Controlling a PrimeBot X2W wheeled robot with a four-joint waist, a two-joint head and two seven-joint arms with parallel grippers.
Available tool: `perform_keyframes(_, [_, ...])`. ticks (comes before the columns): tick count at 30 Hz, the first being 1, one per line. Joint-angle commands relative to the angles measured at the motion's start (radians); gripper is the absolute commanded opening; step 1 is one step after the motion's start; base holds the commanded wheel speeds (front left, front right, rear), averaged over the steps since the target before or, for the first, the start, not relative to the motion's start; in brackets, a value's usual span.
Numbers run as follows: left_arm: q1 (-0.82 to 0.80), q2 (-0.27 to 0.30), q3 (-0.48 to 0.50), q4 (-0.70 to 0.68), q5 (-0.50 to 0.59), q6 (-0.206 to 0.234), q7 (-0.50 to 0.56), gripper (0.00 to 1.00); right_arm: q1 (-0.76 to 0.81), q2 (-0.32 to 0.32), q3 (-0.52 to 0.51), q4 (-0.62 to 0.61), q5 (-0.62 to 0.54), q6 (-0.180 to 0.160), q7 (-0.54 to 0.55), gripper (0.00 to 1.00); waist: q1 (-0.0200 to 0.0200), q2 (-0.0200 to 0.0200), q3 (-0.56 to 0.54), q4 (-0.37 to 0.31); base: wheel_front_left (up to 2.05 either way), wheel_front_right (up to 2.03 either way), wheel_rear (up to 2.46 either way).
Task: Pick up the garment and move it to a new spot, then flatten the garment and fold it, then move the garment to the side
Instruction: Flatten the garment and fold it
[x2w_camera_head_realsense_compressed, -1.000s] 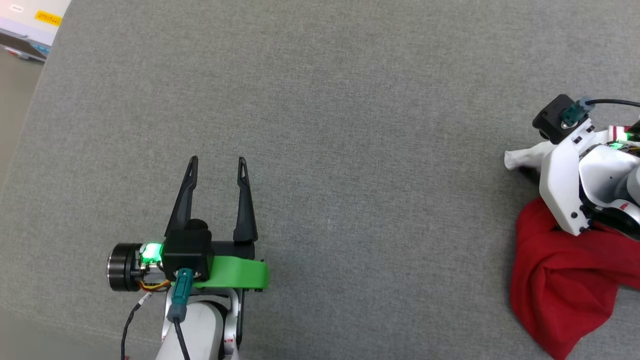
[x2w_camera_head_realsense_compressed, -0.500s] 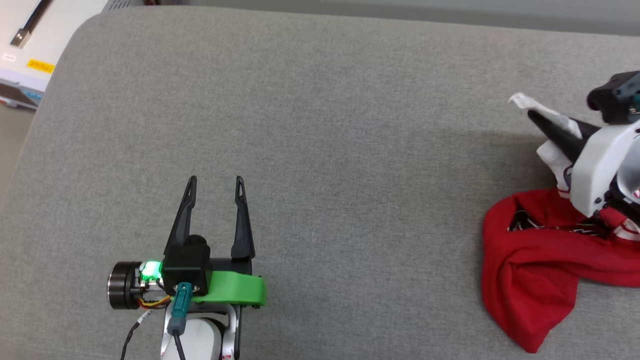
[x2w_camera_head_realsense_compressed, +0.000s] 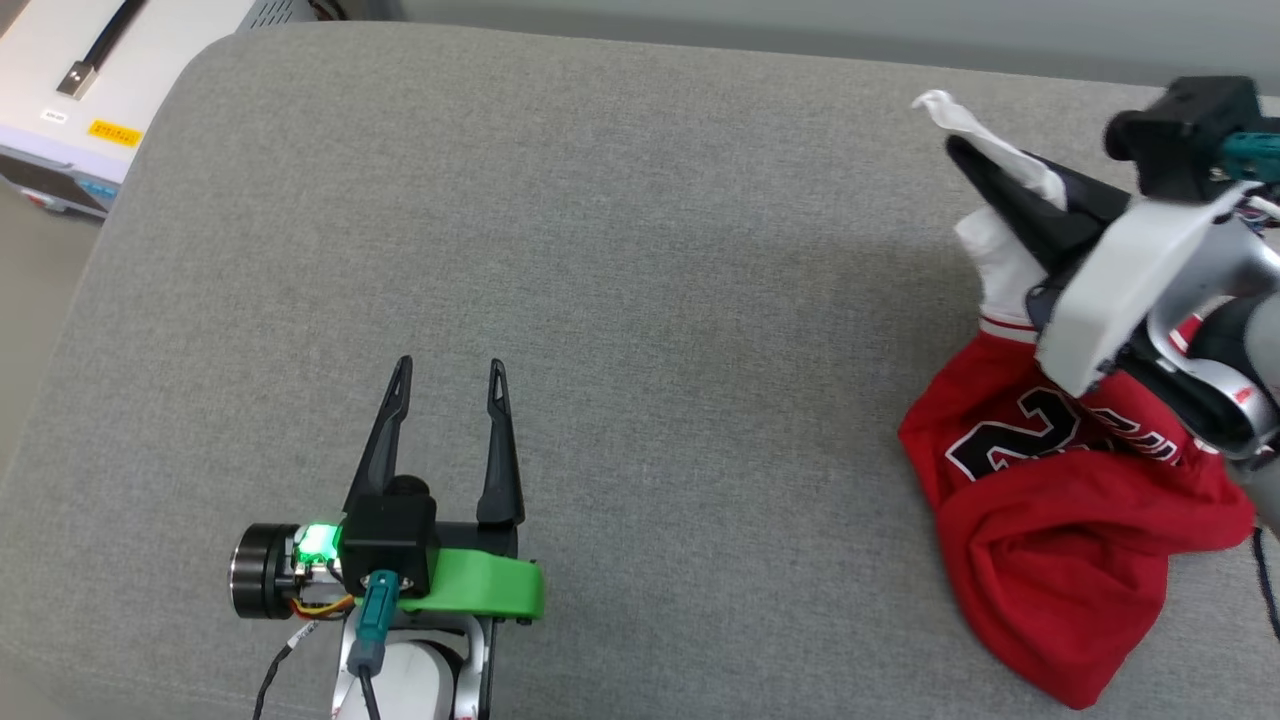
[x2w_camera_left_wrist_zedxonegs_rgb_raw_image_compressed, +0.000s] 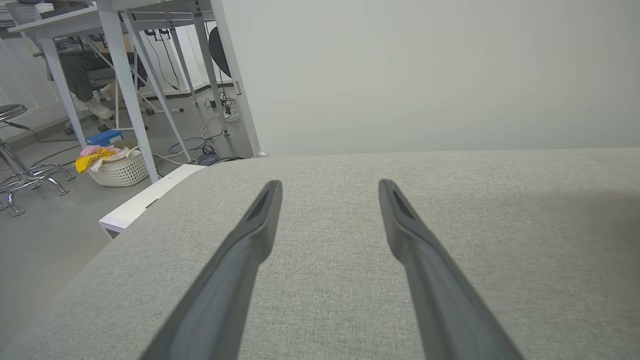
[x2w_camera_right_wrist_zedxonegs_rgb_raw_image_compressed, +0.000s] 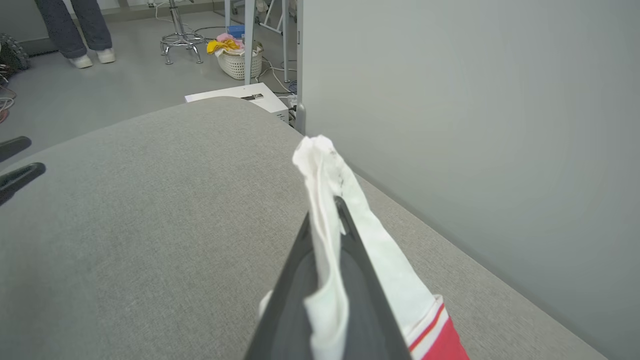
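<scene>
The right jaws are pinching shut on the garment (x2w_camera_head_realsense_compressed: 1050, 560), gripping its white sleeve (x2w_camera_right_wrist_zedxonegs_rgb_raw_image_compressed: 325, 170), and a tuft of that sleeve is poking out past the jaw tips. Behind and below those jaws the red body is trailing down and bunching on the grey bench (x2w_camera_head_realsense_compressed: 640, 250), its black number (x2w_camera_head_realsense_compressed: 1010, 440) facing up. Over on the other side, the left jaws are standing wide open, bare bench fabric showing between them, well apart from the garment.

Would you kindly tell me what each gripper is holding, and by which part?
The right gripper is shut on the garment, pinching its white sleeve; the left gripper is open and holds nothing.
</scene>
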Motion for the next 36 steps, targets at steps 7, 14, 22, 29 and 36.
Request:
perform_keyframes(7, [-0.032, -0.006, -0.012, 0.002, -0.012, 0.006, -0.006, 1.00, -0.170, 0.173, 0.190, 0.149, -0.038, -0.001, 0.023, 0.00, 0.0000, 0.0000, 0.066, 0.067, 0.00, 0.00, 0.00])
perform_keyframes(14, [-0.053, -0.009, -0.028, 0.011, -0.025, 0.015, -0.006, 1.00, -0.266, 0.323, 0.494, 0.391, -0.020, -0.001, 0.001, 0.00, 0.0000, 0.0000, 0.092, 0.104, 0.00, 0.00, 0.00])
perform_keyframes(22, [-0.065, -0.010, -0.043, 0.014, -0.043, 0.033, -0.006, 1.00, -0.242, 0.411, 0.670, 0.594, 0.051, -0.001, 0.047, 0.00, 0.0000, 0.0000, 0.109, 0.120, 0.00, 0.00, 0.00])
perform_keyframes(29, [-0.061, -0.010, -0.035, 0.022, -0.042, 0.041, -0.006, 1.00, -0.213, 0.406, 0.674, 0.583, 0.025, -0.001, 0.025, 1.00, 0.0000, 0.0000, 0.089, 0.097, 0.00, 0.00, 0.00])
perform_keyframes(36, [-0.031, -0.009, -0.009, 0.027, -0.021, 0.033, -0.006, 1.00, -0.253, 0.335, 0.631, 0.515, 0.040, -0.001, -0.250, 1.00, 0.0000, 0.0000, 0.022, 0.053, 0.00, 0.00, 0.00])
